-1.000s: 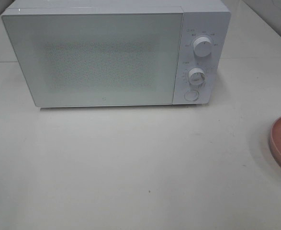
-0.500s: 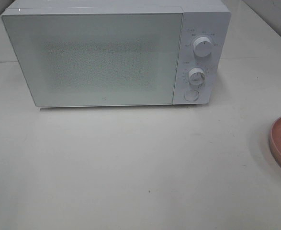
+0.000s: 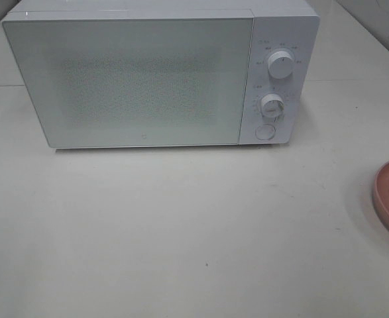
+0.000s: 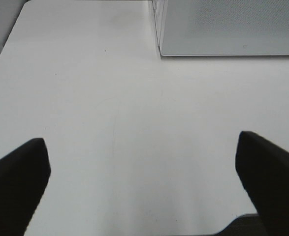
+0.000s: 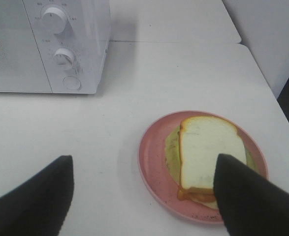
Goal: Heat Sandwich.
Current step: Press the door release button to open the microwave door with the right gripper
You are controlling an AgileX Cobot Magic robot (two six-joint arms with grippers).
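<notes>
On the left, my left gripper [image 4: 140,140] hangs over the bare white table [image 4: 110,98], its two dark fingers spread wide with nothing between them. The white microwave [image 3: 148,79] stands at the far side of the table with its door shut. Its right-hand panel carries an upper dial [image 3: 281,65], a lower dial [image 3: 272,105] and a round button [image 3: 265,132]. Right of the microwave and nearer, by the table's right edge, a round pink plate [image 5: 154,162] holds the sandwich [image 5: 208,150]. It lies flat, white bread uppermost, with green and orange filling showing at its edges. My right gripper [image 5: 144,158] hovers by the plate, fingers wide apart, gripping nothing. One finger [image 5: 247,196] overlaps the sandwich's corner in the wrist view; I cannot tell whether it touches.
</notes>
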